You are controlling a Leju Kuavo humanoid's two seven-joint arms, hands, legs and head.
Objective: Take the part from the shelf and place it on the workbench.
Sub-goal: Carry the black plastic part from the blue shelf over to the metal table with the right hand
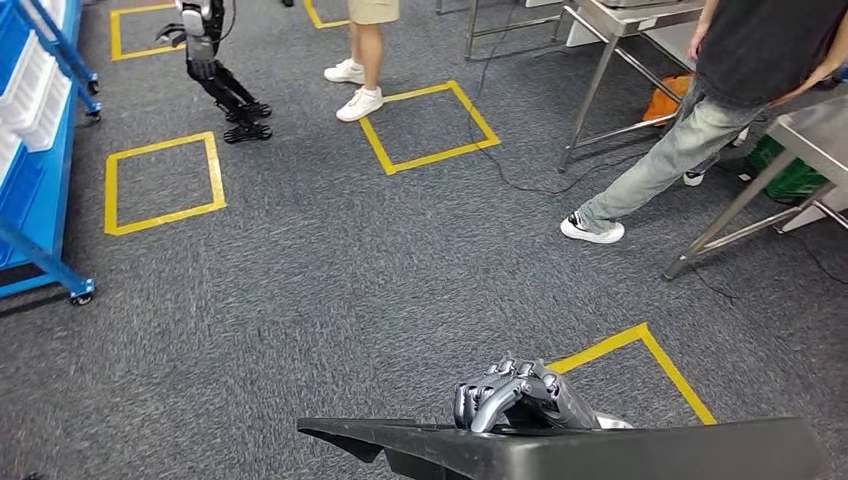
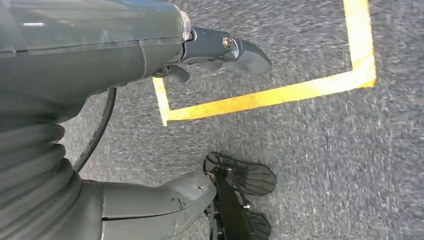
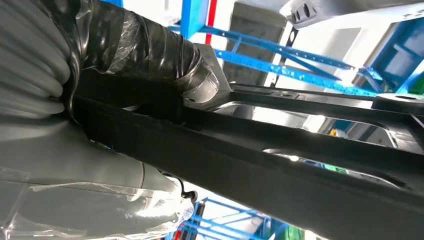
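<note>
Left hand (image 2: 220,50): hangs at the robot's side over grey carpet, fingers loosely apart, holding nothing; presumably idle because the carry needs one arm. Right hand (image 1: 520,392): fingers curled over the long black part (image 1: 600,450), which lies crosswise just below it in the head view; right wrist view shows thumb and fingers clamping its rail. Blue shelf (image 1: 35,150) well off to the hand's left; steel worktop (image 1: 815,135) ahead to its right, part not yet delivered

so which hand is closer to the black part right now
Right. The right hand grips the black part, fingers curled over its edge. The left hand hangs over the grey carpet, apart from the part.
</note>
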